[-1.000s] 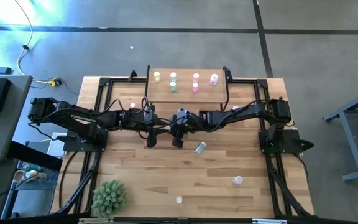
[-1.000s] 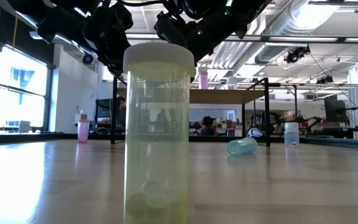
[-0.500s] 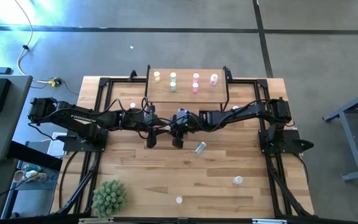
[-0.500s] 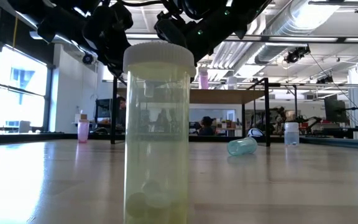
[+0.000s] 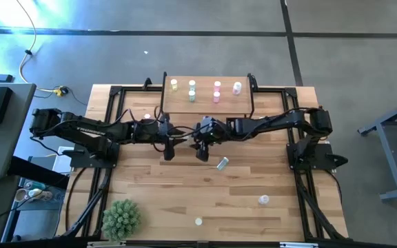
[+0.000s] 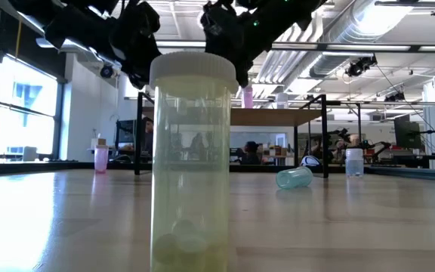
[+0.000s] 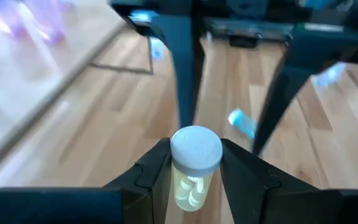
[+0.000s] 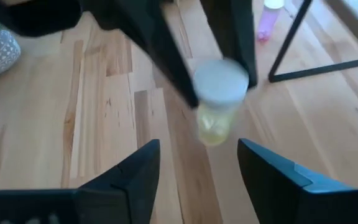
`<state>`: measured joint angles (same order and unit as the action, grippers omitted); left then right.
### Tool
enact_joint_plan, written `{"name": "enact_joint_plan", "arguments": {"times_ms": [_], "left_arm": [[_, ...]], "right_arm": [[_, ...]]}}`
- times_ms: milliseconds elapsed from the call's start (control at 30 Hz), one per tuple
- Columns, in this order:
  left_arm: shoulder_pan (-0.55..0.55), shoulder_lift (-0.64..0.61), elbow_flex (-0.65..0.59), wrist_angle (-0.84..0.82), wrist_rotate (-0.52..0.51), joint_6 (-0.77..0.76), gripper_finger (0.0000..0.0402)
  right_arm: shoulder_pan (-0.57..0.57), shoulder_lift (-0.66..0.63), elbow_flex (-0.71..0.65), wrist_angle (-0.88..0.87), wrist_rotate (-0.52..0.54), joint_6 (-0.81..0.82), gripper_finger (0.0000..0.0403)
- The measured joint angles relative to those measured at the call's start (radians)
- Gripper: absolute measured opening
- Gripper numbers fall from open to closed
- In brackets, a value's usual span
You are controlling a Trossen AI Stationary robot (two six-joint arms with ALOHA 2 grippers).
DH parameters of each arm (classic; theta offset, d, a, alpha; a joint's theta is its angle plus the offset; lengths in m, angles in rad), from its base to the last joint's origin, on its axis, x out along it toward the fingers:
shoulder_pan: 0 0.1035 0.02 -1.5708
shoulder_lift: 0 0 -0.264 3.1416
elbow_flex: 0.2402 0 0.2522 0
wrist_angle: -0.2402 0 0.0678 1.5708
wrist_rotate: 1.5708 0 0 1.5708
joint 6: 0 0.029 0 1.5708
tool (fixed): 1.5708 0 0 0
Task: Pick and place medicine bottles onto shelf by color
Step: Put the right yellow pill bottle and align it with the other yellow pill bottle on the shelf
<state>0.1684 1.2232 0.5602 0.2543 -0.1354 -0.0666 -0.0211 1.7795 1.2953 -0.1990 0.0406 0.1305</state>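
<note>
My left gripper [image 7: 194, 186] is shut on a small yellow bottle [image 7: 194, 165] with a white cap, held above the table's middle in front of the shelf [image 5: 207, 103]. My right gripper [image 8: 197, 171] faces it from the table's right side. It is open, with its fingers on either side of the bottle [image 8: 217, 102] and apart from it. On the shelf stand yellow [image 5: 174, 85], green [image 5: 191, 91], pink [image 5: 216, 91] and pale [image 5: 237, 87] bottles. My left gripper pinches the yellow bottle by its cap [image 7: 194, 180] between its two fingers. The fingers come from the table's left, slanting a little downward. The bottle stands about upright with its cap up, lifted clear of the table.
A teal bottle [image 5: 222, 163] lies on its side right of centre. A white bottle [image 5: 263, 200] and a yellow one [image 5: 198, 222] stand near the front edge, and a pink one [image 6: 100, 159] stands left of the shelf. A spiky potted plant [image 5: 121, 218] sits at the front left.
My right gripper has risen a little and drawn back toward the table's right edge, away from my left gripper. My left gripper has stayed in place.
</note>
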Motion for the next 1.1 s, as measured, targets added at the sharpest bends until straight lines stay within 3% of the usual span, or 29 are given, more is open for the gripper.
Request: {"name": "enact_joint_plan", "arguments": {"times_ms": [233, 400, 867, 1100], "left_arm": [[0.061, -0.021, 0.067, -0.021, -0.012, 0.018, 0.0113], [0.120, -0.029, 0.141, -0.131, -0.019, 0.048, 0.0113], [0.290, -0.029, 0.246, -0.264, -0.266, -0.040, 0.0113], [0.358, -0.029, 0.245, -0.296, -0.280, -0.123, 0.0113]], "right_arm": [[-0.032, -0.066, 0.000, -0.077, 0.000, -0.020, 0.0206], [-0.052, -0.101, 0.000, -0.109, 0.002, -0.041, 0.0206], [-0.064, -0.165, 0.000, -0.133, 0.016, -0.053, 0.0207], [-0.064, -0.166, 0.000, -0.134, 0.019, -0.053, 0.0207]]}}
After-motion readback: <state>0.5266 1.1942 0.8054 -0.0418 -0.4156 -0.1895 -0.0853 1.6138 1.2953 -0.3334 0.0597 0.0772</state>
